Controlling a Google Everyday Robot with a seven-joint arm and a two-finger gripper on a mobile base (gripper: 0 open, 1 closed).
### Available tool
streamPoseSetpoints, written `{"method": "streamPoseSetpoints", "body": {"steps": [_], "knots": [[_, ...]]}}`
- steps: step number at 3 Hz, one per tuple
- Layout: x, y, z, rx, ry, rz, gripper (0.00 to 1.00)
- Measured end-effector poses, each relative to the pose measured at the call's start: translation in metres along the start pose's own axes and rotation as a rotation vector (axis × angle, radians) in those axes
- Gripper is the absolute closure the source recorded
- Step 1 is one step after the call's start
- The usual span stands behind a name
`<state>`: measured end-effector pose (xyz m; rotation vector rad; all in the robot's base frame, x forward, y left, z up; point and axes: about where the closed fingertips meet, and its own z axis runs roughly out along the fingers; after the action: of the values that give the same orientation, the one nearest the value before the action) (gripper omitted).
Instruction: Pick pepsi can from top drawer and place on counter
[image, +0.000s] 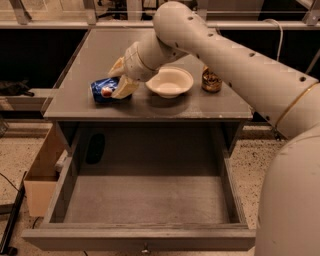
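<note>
Finds the small blue pepsi can (102, 90) lying on its side on the flat matte grey counter (100, 50), towards the left front edge, with its round logo turned to the camera. Puts it well apart from the wide grey wooden top drawer (150, 200), standing open below with a dark object at its back left. Judges the lift out of the drawer as done and the placing as nearly done, lacking only a full release.

Reaches in from the right with the cream two-finger gripper (114, 84), set low over the counter and tilted down to the left. Straddles the can's right end, one finger (125, 86) in front and one behind. Is opening around the can, wider than the can itself. Probably held it this way to keep a round can from rolling before letting go.

Leaves a shallow white bowl (170, 82) just beside the gripper's wrist on the right, and a gold-brown can (211, 80) upright farther right. Calls for opening without nudging either.
</note>
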<state>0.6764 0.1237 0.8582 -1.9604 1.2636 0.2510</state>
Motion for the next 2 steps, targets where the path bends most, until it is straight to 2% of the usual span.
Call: {"method": "streamPoseSetpoints", "body": {"steps": [1, 2], "knots": [[0.0000, 0.0000, 0.0001, 0.000, 0.000, 0.000, 0.31], [0.0000, 0.0000, 0.0001, 0.000, 0.000, 0.000, 0.07]]}}
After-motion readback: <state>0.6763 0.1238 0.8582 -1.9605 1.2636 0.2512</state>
